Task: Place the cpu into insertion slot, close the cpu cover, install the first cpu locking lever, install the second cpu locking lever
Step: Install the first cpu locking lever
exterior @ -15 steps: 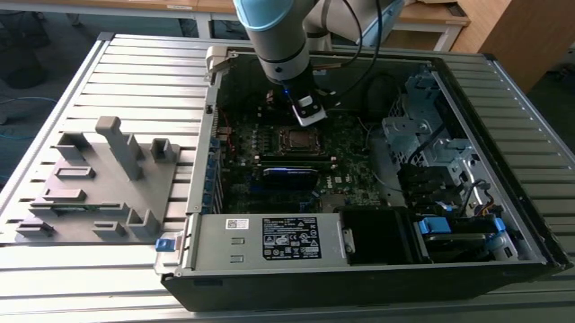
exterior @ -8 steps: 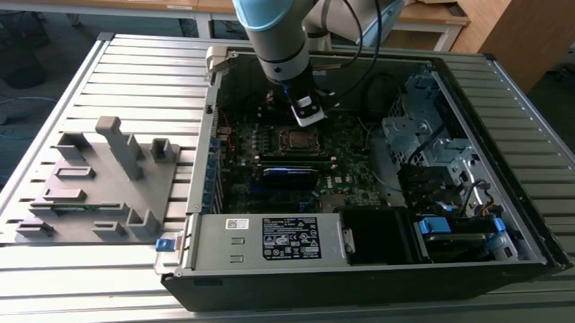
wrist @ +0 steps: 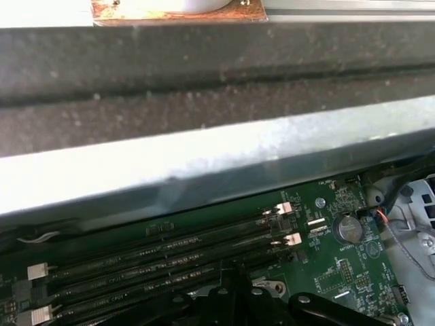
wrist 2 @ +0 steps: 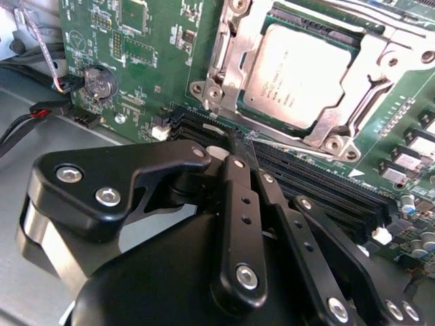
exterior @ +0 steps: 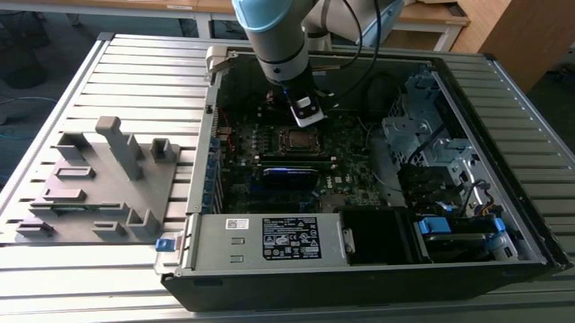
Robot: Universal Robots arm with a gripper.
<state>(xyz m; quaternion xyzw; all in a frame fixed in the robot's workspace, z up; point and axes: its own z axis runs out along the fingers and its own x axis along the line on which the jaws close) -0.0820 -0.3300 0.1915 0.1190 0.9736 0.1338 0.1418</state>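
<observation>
Inside the open computer case (exterior: 359,291), over the green motherboard (wrist 2: 156,41), my gripper (wrist 2: 234,146) hangs with fingers pressed together above the memory slots (wrist 2: 319,176), just beside the insertion slot (wrist 2: 319,22), pinching nothing I can make out. The silver cpu cover (wrist 2: 228,64) lies flat around the cpu (wrist 2: 299,71), seated in that slot.

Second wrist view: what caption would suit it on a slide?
Black gripper, fingers together, poised beside the silver-grey square cpu framed by its silver metal cpu cover on the green motherboard.
</observation>
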